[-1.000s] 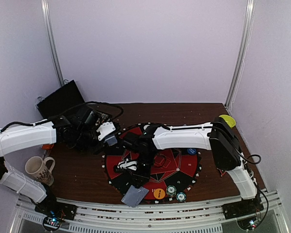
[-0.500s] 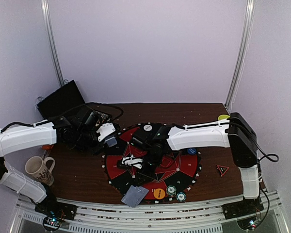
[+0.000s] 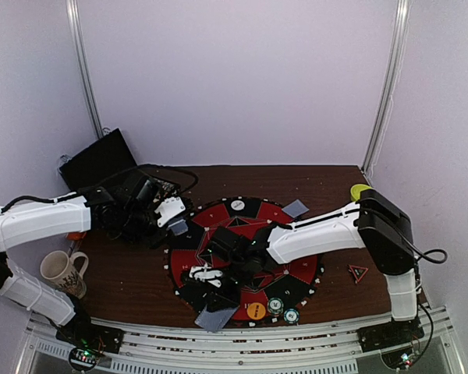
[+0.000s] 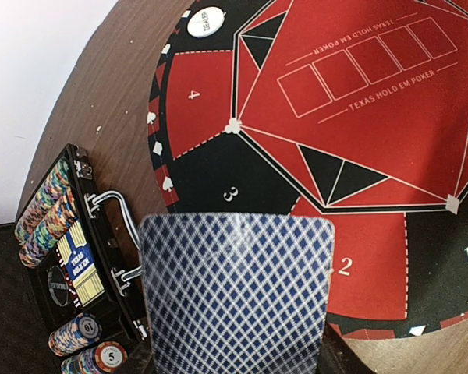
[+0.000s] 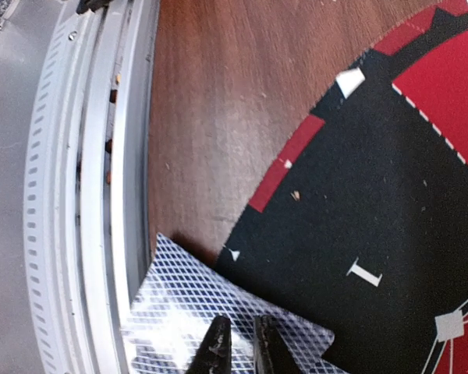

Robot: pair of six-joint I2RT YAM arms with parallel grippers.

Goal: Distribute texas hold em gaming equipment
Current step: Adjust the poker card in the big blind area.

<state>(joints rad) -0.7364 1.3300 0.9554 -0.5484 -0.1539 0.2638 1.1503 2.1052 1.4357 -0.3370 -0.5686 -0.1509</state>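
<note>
Cards: I see them in three spots. The blue-backed held card (image 4: 238,292) is in the left gripper (image 3: 178,224), with the fingers clamped on its side edges and its back facing the wrist camera. I can't tell if it's a single card or a pack. It hangs at the left rim of the mat (image 4: 390,140), and the numbers 3 and 2 show just beside it.

The near card (image 5: 187,304) lies back-up at the mat's near edge by the number 1. It is partly on the black border and the rest is on bare wood, with one corner at the rail (image 5: 101,195). The right gripper (image 5: 240,323) is right over it. Its fingers are almost closed with only a sliver between them, and I see nothing in that gap. I can't tell whether they touch the card.

The far card (image 3: 295,208) lies at the mat's far-right rim, well apart from both grippers.

Chips (image 3: 275,305): two short stacks sit side by side on the near rim, just right of the orange button (image 3: 255,310). The white button (image 4: 203,23) is on the far rim. More chips are racked in the open case (image 4: 70,273), off the mat to the left and near the left gripper.

The mug (image 3: 62,271) is near-left on the table and the bowl (image 3: 361,191) is far right.
</note>
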